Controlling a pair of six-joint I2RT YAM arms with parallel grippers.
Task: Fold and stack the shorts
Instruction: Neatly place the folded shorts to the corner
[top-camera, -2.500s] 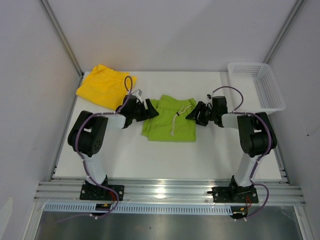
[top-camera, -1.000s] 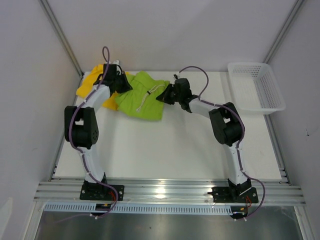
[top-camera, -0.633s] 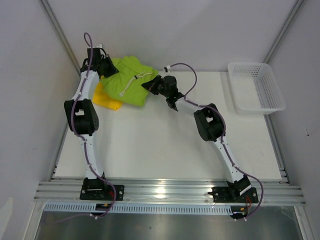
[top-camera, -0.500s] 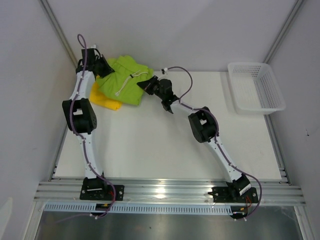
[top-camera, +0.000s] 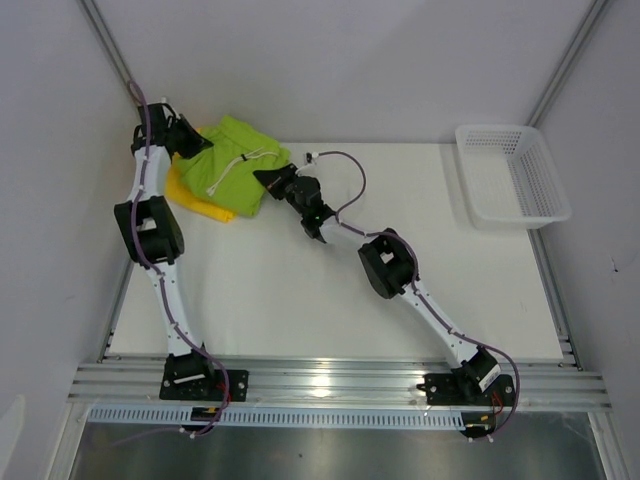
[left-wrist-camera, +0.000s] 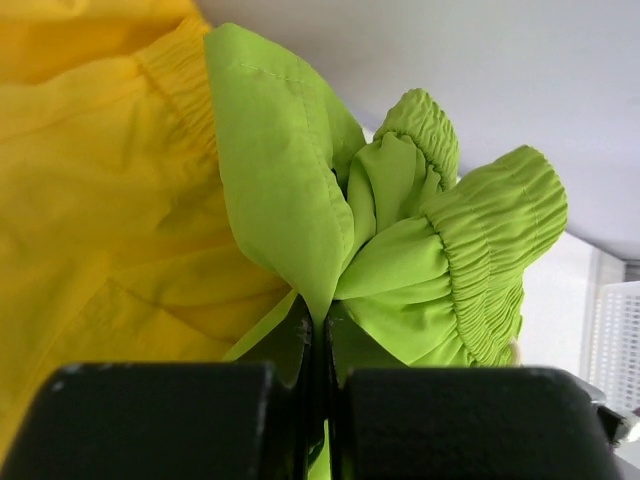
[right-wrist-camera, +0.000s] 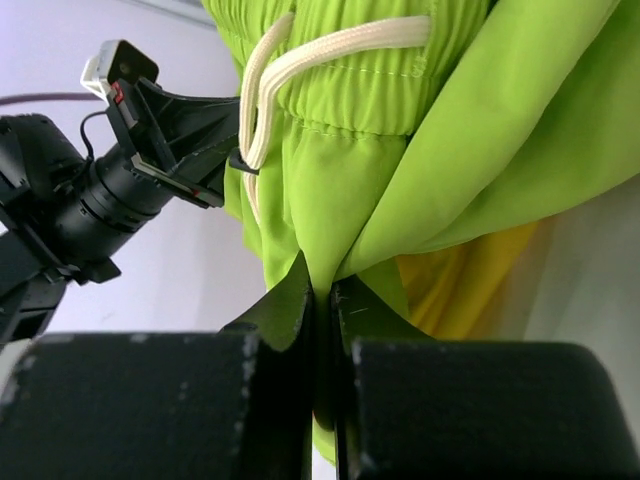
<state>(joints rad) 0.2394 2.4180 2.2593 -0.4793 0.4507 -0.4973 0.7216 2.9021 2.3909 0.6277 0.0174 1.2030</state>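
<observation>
Both claws are pressed together on cloth. The left gripper pinches the far left side of the lime green shorts, and the right gripper pinches the opposite side, so the pair spans between the two.

The left wrist view shows the jaws closed with a fold of green fabric rising out of the seam and the gathered waistband bunched just beyond. The right wrist view shows the same kind of nip, with the white drawstring looping across the waistband above it.

Holding two opposite edges looks meant to keep the folded shape from falling open while the pair is carried as one flat packet.

The green pair sits at the far left corner of the table, over the yellow shorts. These lie folded beneath it and show only along the near and left edges. Seen from either claw, the green cloth starts right at the fingertips and spreads away from them, with the yellow behind and below. Whether the green pair already rests on the yellow or hangs just above it cannot be told.

This appears to be the stacking step, with the release not yet made. The white basket stands well apart at the far right.
</observation>
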